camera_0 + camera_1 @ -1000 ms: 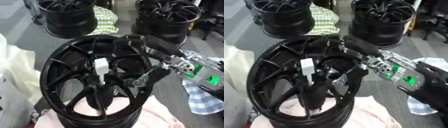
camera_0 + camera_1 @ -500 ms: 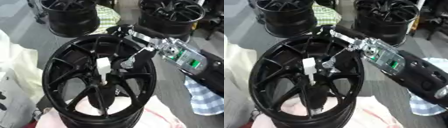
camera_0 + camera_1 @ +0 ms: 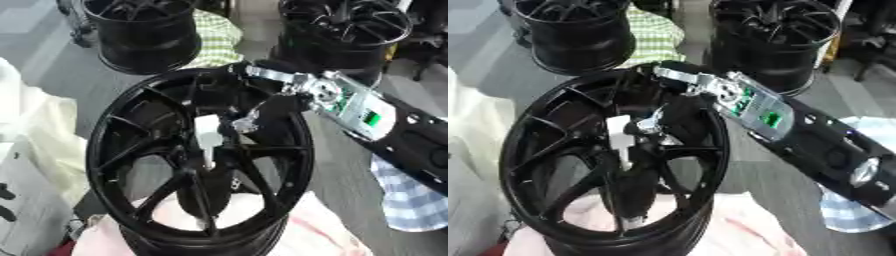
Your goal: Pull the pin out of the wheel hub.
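Pin first: a small white block-shaped pin (image 3: 208, 141) stands up out of the middle of the big black metal wheel hub (image 3: 131, 150) with spokes. The wheel hub lies flat on a soft pink cloth (image 3: 306, 227), close to the robot.

The robot's right hand (image 3: 248, 121) reaches in from the right, over the rim. Its silver fingertips (image 3: 651, 125) sit right beside the top of the white pin, maybe touching it. I cannot tell if the fingers are apart or pinched on the pin, because they blur together there. The left hand does not show.

I think the step now is getting a hold on the pin. It looks like it is still in its hole. Next, the hand needs to pinch the top of the pin and lift straight up, not sideways, so it does not jam on the spokes.

Farther off, two more black wheels (image 3: 140, 30) stand at the back, with a green checked cloth (image 3: 214, 37) between them. A blue checked cloth (image 3: 411, 200) lies on the right.
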You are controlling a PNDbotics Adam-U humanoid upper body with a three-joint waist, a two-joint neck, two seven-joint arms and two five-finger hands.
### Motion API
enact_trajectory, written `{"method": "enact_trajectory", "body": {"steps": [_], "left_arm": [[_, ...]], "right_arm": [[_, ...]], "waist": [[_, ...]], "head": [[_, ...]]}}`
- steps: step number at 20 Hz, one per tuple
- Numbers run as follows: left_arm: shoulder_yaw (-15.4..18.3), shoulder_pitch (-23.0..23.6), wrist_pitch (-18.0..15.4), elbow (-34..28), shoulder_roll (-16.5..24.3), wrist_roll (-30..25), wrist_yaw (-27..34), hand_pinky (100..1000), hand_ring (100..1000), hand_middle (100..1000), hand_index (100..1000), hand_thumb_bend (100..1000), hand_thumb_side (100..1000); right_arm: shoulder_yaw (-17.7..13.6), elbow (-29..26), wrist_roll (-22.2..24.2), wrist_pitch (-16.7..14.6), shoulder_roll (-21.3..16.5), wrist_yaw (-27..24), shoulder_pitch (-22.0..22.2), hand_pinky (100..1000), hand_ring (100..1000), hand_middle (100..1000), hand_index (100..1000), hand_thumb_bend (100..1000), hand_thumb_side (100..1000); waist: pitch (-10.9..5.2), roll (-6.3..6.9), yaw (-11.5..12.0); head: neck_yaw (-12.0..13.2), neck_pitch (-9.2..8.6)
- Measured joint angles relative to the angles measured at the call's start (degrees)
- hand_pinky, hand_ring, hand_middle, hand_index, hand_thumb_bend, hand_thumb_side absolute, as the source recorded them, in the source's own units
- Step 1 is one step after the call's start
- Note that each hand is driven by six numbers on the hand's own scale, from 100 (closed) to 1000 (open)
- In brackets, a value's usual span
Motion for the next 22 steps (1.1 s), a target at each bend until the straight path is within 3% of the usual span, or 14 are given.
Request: {"method": "enact_trajectory", "body": {"steps": [5,10,17,22], "left_arm": [[-0.1,-0.1,0.0,0.2,-0.4,0.0,-0.1,552,100,617,771,100,979],[-0.1,-0.4,0.0,0.3,-0.4,0.0,-0.2,553,100,617,772,100,978],[-0.4,-0.6,0.2,0.3,-0.9,-0.2,-0.1,555,100,617,772,100,979],[-0.5,-0.9,0.3,0.3,-1.0,-0.3,-0.1,555,100,617,773,100,980]], "right_arm": [[0.0,-1.5,4.1,3.1,0.7,1.3,-0.6,806,821,816,908,488,373],[0.2,-1.5,8.1,4.2,1.3,4.8,-0.9,791,802,793,885,439,366],[0.0,0.7,13.8,3.0,3.2,10.5,-1.0,781,790,783,873,409,365],[-1.4,1.8,17.8,1.2,4.4,14.5,-1.1,745,738,714,806,368,340]], "waist": [[0.0,0.01,0.1],[0.02,0.03,0.4],[0.04,0.07,0.9],[0.07,0.08,1.1]], "head": [[-0.3,0.0],[-0.6,0.0],[-1.3,0.0],[-1.6,0.0]]}}
